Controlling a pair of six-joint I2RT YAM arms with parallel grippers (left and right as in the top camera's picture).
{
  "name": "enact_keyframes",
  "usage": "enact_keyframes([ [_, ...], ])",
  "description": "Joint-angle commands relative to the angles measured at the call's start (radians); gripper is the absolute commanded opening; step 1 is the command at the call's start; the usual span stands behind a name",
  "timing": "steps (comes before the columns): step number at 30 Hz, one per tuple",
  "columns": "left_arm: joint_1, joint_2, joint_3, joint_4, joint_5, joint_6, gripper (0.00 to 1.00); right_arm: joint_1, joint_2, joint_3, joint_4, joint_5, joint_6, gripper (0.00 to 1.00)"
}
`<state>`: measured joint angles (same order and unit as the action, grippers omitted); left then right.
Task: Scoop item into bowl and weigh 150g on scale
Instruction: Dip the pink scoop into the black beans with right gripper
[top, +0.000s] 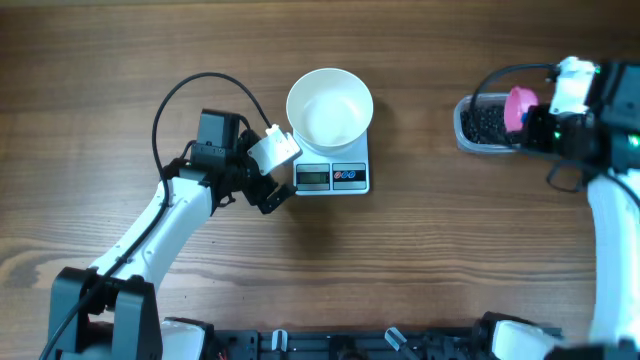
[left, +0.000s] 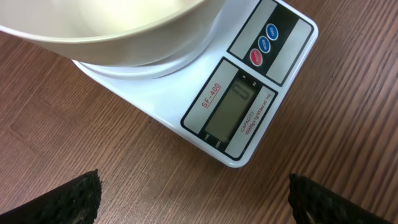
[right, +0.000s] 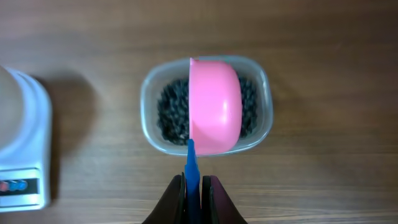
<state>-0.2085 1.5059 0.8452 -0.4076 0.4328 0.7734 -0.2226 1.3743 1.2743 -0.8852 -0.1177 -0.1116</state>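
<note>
The black beads (right: 171, 112) lie as a loose heap in a clear plastic tub (right: 266, 93) toward the right edge of the table (top: 450, 260). The white bowl (top: 330, 110) is empty and stands on the scale (top: 333, 177) near the middle of the table, well apart from the tub.

The right gripper (right: 194, 186) is closed tight on the thin blue handle (right: 192, 163) of a pink scoop (right: 214, 106), which hangs over the tub. Whether the scoop touches the beads, I cannot tell. The left gripper (left: 196, 202) is fully spread and has nothing in it. It hovers just beside the display end of the scale.

I think the beads will behave almost like a liquid: each one is light, hard and round, so they roll and slide off easily. No finger can take them, only the scoop can. The handle is narrow and smooth, so the grip should be firm and the scoop kept level on the way to the bowl, otherwise beads may spill on the table.
</note>
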Motion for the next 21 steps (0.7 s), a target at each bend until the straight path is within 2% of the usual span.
enact_keyframes([
  [1, 0.006, 0.008, -0.01, 0.0, 0.011, 0.008, 1.0, -0.001, 0.082, 0.014, 0.032, 0.081, -0.042, 0.04],
  [7, 0.006, 0.008, -0.01, 0.0, 0.011, 0.008, 1.0, -0.001, 0.127, 0.014, 0.109, 0.207, -0.047, 0.04],
  [11, 0.006, 0.008, -0.01, 0.0, 0.011, 0.008, 1.0, -0.001, 0.173, 0.007, 0.112, 0.206, -0.07, 0.04],
  [21, 0.006, 0.008, -0.01, 0.0, 0.011, 0.008, 1.0, 0.001, 0.306, 0.007, 0.082, 0.036, -0.069, 0.04],
])
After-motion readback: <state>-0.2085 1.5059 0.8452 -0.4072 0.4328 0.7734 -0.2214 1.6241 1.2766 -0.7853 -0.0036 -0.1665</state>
